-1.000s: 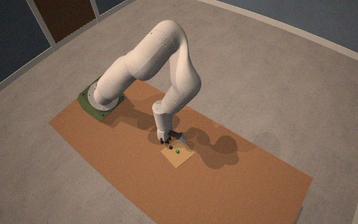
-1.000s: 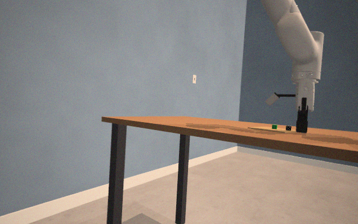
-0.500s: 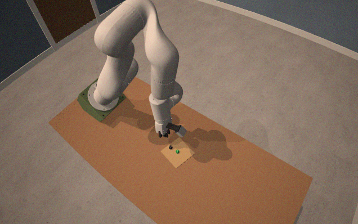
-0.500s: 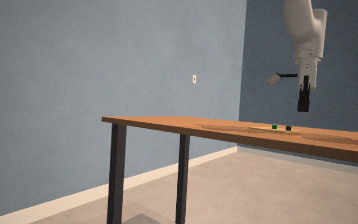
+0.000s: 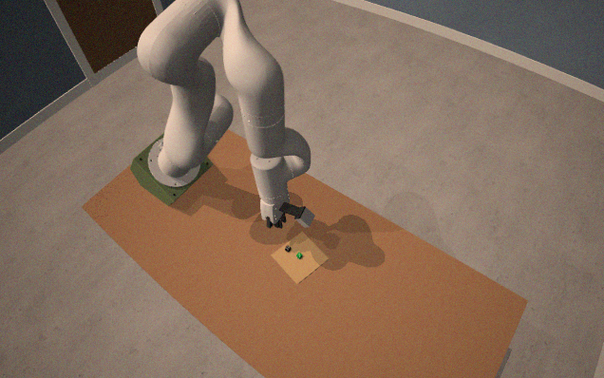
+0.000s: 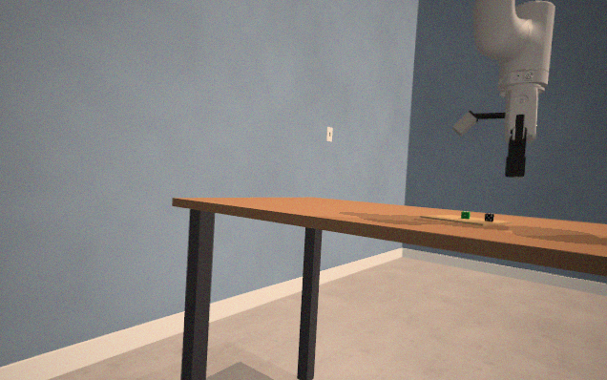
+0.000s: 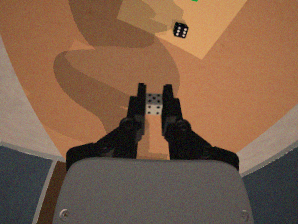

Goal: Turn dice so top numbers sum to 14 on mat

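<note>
On the brown table point(image 5: 361, 309) point(image 6: 286, 215) point(image 7: 225, 100), the flat tan square mat point(image 5: 296, 271) point(image 6: 449, 219) point(image 7: 200, 47) is occupied by a black die point(image 5: 288, 249) point(image 6: 489, 218) point(image 7: 180, 30) and a green die point(image 5: 299, 255) point(image 6: 465, 215) point(image 7: 195, 0). A white die point(image 7: 154, 109) is gripped above the table between the nearly closed fingers of the black gripper point(image 5: 275, 225) point(image 6: 515, 176) point(image 7: 154, 94); its placing and release are left, and the total of 14 cannot be confirmed

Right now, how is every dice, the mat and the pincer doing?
White die: held up between the fingers.
Black die: resting on the mat.
Green die: resting on the mat.
Mat: flat on the table.
Pincer: shut on the white die.
</note>
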### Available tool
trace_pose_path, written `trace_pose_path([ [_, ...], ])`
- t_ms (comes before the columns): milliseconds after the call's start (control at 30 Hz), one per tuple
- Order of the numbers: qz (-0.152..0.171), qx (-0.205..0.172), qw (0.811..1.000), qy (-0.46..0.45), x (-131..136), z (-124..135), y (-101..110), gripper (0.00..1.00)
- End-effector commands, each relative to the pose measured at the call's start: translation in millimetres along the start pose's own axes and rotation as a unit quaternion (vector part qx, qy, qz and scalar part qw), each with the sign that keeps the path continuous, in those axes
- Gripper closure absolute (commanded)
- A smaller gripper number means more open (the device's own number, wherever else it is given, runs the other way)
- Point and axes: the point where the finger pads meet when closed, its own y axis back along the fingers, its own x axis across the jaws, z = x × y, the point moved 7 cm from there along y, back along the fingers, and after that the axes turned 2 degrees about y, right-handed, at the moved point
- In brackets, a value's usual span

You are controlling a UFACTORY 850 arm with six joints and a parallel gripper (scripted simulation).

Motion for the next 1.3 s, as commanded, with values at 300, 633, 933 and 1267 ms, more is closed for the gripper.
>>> trace_pose_path([
  [300,0.005,0.009,0.999,-0.039,-16,-33,-3,0.89],
  [633,0.005,0.008,0.987,-0.158,-84,-110,-9,0.89],
  [933,0.005,0.001,0.983,-0.184,-104,-122,-10,0.89],
  [1267,0.021,0.048,0.982,-0.183,-106,-113,-10,0.89],
])
